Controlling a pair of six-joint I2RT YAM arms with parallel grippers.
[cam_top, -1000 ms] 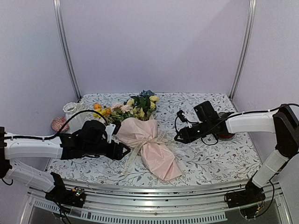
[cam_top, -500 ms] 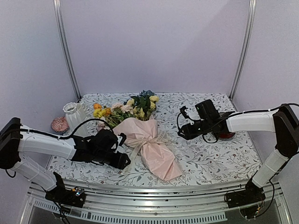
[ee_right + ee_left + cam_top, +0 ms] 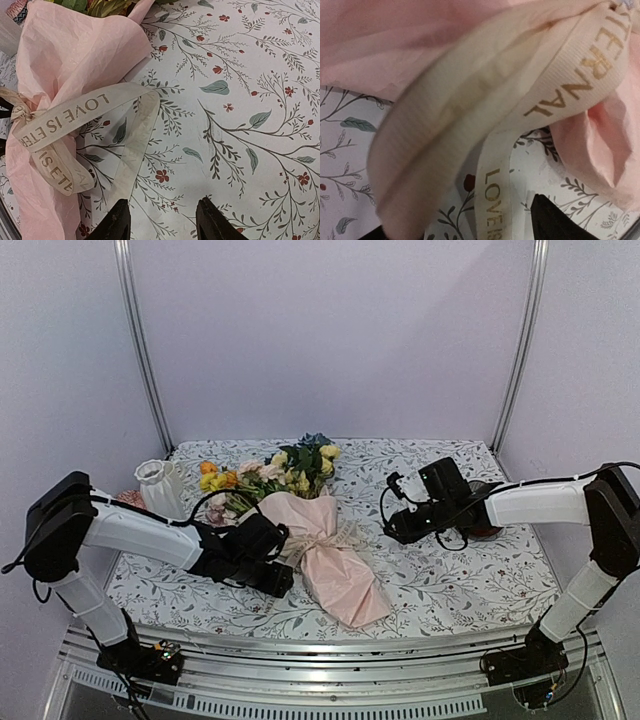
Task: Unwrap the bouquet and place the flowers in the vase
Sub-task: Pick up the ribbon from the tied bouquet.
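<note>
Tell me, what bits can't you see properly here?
- Left wrist view: the cream ribbon is so close it blurs; edges cut off its gold words.
- Right wrist view: the top edge cuts off the flowers.
- Top view: the right arm hides most of something reddish.

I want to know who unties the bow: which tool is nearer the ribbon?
Left. The left tool sits right at the ribbon, on its left; the right tool hangs apart, well off to its right.
</note>
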